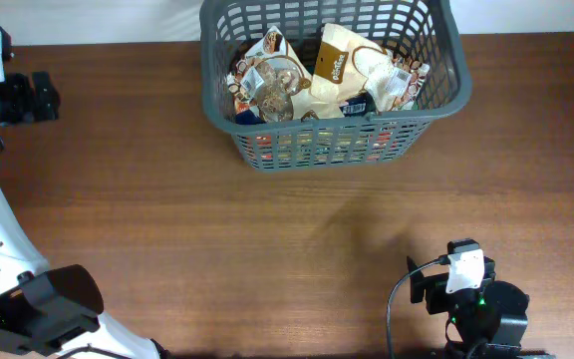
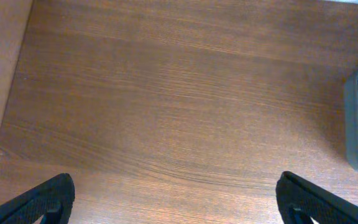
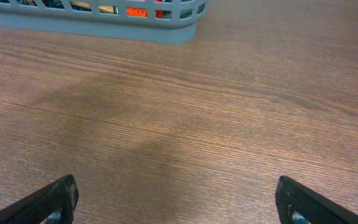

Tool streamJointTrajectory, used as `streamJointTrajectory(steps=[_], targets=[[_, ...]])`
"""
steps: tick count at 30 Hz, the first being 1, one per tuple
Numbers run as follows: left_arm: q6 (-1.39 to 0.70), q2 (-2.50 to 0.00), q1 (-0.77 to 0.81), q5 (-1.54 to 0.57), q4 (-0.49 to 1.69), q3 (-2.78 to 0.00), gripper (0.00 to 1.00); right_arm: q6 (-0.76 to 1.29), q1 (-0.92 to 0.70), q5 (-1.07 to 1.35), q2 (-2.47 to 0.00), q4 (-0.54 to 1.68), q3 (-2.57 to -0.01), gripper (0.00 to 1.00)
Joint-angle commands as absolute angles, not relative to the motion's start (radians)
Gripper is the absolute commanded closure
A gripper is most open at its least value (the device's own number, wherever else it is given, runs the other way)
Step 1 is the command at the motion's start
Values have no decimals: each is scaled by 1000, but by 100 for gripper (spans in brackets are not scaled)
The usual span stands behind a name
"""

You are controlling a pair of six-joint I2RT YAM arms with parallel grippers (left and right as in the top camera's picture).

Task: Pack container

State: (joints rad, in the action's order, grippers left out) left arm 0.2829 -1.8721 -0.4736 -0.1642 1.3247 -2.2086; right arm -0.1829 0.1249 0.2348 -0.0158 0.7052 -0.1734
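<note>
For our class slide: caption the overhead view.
Grey slotted basket holding snack packets, at the far side of a wooden table.

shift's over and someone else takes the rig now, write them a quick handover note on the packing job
Left gripper: open, empty, over bare table, to the left of the basket.
Right gripper: open, empty, over the table on the near side of the basket, well apart from it.
Basket: upright at the far middle of the table, with a pile of packets inside.
Done: the packets in view are all in the basket.
Left: no packet shows on the table in any view, so packing looks finished. Check beyond the cameras' view for strays.
</note>
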Motion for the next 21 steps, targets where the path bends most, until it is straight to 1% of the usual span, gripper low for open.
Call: streamJointTrajectory(steps=[1,8,12,17,21], targets=[[269,-1857,-476,-167,1325,-2205,1,-178,131,243,-4,702,-168,1],[270,-1853,-476,-167,1325,-2205,1,-178,131,243,-4,702,-168,1],[270,-1793,-469,-167,1325,-2187,1,-178,131,243,-4,703,-168,1],[270,-1596,-417,-167,1320,-2016,1,-178,131,243,-4,702,-168,1],[270,-1380,-300,-167,1321,-1780,1,-178,131,243,-4,702,-168,1]])
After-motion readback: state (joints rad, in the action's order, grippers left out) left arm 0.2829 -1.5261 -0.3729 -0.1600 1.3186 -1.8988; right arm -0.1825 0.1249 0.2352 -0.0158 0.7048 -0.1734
